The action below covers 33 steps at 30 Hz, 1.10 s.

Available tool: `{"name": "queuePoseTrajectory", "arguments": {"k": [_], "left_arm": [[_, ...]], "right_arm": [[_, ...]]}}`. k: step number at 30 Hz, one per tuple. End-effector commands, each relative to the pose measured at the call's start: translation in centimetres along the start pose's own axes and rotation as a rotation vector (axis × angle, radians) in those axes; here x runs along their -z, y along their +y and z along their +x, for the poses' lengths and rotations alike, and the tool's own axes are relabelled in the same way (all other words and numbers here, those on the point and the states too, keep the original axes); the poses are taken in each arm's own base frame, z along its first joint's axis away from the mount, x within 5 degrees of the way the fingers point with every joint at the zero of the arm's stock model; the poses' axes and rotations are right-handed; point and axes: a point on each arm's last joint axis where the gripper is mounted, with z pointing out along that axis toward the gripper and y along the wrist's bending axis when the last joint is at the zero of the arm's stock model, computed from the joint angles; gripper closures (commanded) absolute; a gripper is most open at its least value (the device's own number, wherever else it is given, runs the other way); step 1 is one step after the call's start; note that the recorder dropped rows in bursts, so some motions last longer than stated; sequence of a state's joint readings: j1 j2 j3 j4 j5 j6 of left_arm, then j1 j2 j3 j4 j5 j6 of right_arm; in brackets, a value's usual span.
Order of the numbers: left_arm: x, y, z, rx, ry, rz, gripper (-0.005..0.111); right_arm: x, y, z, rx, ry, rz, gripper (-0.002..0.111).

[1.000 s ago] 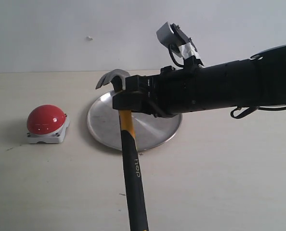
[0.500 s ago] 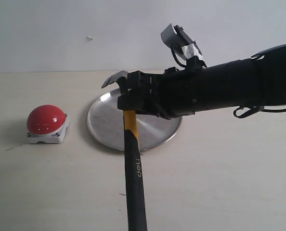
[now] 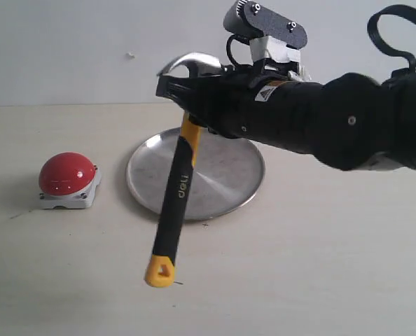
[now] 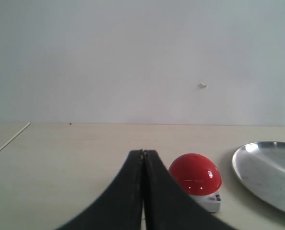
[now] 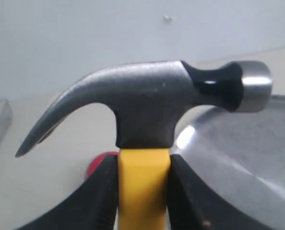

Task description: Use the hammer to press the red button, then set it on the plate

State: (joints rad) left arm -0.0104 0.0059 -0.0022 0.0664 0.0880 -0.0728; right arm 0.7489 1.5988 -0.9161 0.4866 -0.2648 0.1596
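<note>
Right hand point(image 3: 189, 112) pinches the hammer point(image 3: 175, 192) on its yellow neck just under the head, likely for control of the striking face; handle hangs tilted over the plate's point(image 3: 225, 175) near rim, clear of the table point(image 3: 320, 266); red button point(image 3: 68, 173) sits well apart, left of the hand; left hand point(image 4: 143, 191) pressed together, empty.

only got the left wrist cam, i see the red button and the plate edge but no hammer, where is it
Observer: The right gripper has the hammer clamped just below its head, held in the air.
Operator: is it over the button yet
Observer: No. In the exterior view it hangs in front of the plate, and the red button sits apart, further left.
Operator: which way does the head face
Observer: The claw points left, toward the button's side.
</note>
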Motion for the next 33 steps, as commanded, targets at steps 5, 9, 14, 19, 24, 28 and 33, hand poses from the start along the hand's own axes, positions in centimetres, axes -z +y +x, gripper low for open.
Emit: {"name": "queuePoseTrajectory", "arguments": {"k": [5, 9, 14, 19, 24, 28, 33], "left_arm": [[0.0, 0.0, 0.0, 0.007, -0.006, -0.002, 0.107], [0.0, 0.0, 0.0, 0.007, -0.006, -0.002, 0.107], [0.0, 0.0, 0.0, 0.007, -0.006, -0.002, 0.107], [0.0, 0.0, 0.0, 0.007, -0.006, -0.002, 0.107], [0.0, 0.0, 0.0, 0.007, -0.006, -0.002, 0.107], [0.0, 0.0, 0.0, 0.007, -0.006, -0.002, 0.107], [0.0, 0.0, 0.0, 0.007, -0.006, -0.002, 0.107]], "right_arm": [[-0.3, 1.2, 1.3, -0.235, -0.133, -0.303, 0.108], [0.0, 1.3, 2.2, -0.361, -0.17, -0.473, 0.108], [0.4, 1.0, 3.6, -0.396, -0.149, -0.574, 0.108], [0.8, 0.1, 4.8, -0.403, -0.126, -0.57, 0.108], [1.0, -0.7, 5.1, -0.403, -0.084, -0.574, 0.108], [1.1, -1.0, 5.0, -0.404, -0.066, -0.596, 0.108], [1.1, -1.0, 5.1, -0.403, -0.05, -0.604, 0.108]]}}
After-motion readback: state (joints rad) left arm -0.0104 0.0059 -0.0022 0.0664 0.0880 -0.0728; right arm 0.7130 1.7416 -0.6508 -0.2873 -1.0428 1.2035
